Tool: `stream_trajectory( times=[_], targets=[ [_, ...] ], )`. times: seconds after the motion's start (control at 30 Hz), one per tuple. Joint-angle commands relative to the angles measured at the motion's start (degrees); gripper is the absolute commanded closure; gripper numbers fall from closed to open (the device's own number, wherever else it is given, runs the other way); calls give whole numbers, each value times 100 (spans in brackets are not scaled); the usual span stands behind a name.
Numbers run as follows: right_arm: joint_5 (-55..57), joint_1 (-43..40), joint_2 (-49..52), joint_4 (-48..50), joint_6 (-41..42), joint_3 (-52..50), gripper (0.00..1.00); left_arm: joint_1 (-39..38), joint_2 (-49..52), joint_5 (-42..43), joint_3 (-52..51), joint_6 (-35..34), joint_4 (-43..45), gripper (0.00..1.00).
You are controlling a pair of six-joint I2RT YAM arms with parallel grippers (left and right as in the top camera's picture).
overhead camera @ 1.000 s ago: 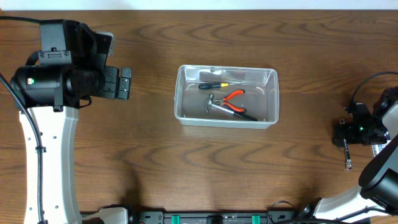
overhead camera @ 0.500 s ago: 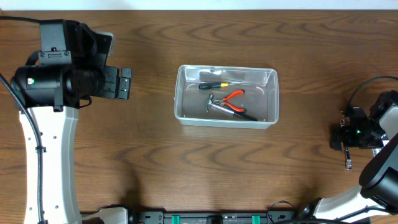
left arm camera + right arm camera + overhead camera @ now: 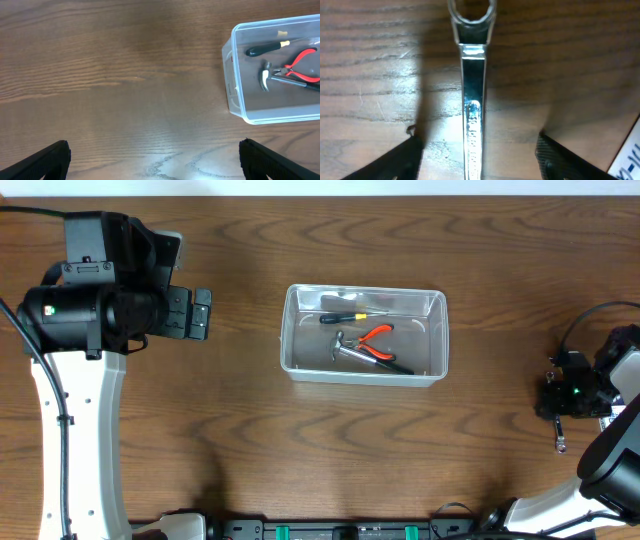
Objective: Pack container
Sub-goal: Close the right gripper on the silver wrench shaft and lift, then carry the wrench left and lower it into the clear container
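The clear plastic container (image 3: 363,370) sits mid-table and holds a black-handled screwdriver (image 3: 340,318), red-handled pliers (image 3: 377,334) and a small hammer (image 3: 352,351). It also shows at the right of the left wrist view (image 3: 235,90). My left gripper (image 3: 203,314) is open and empty, left of the container; its fingertips straddle bare wood (image 3: 155,160). My right gripper (image 3: 555,405) is open at the far right, low over a silver wrench (image 3: 560,440). In the right wrist view the wrench (image 3: 473,90) lies on the table between the spread fingers (image 3: 479,162).
A white label with blue print (image 3: 630,150) lies at the right edge beside the wrench. The left arm's white column (image 3: 80,440) stands at the left. The table's front edge carries black fittings (image 3: 340,530).
My right gripper shifted slightly over the wrench at the far right. The left arm and the container have not moved.
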Motion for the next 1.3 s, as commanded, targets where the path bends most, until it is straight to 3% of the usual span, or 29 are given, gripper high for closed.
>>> stream_trajectory(
  times=[0.0, 0.2, 0.43, 0.73, 1.07, 1.27],
  targets=[
    [173, -15, 39, 46, 33, -79, 40, -22, -31, -68, 35, -31, 2, 2],
    [173, -15, 39, 42, 37, -79, 64, -22, -31, -66, 35, -31, 2, 2],
    [173, -15, 39, 22, 98, -79, 70, -22, -31, -68, 35, -31, 2, 2],
    [166, -9, 37, 68, 190, -76, 99, -22, -31, -66, 35, -31, 4, 2],
    [-245, 372, -7, 24, 442, 332, 99, -22, -31, -68, 35, -31, 4, 2],
    [-625, 1322, -7, -1032, 485, 1878, 99, -22, -31, -66, 35, -31, 7, 2]
  ],
)
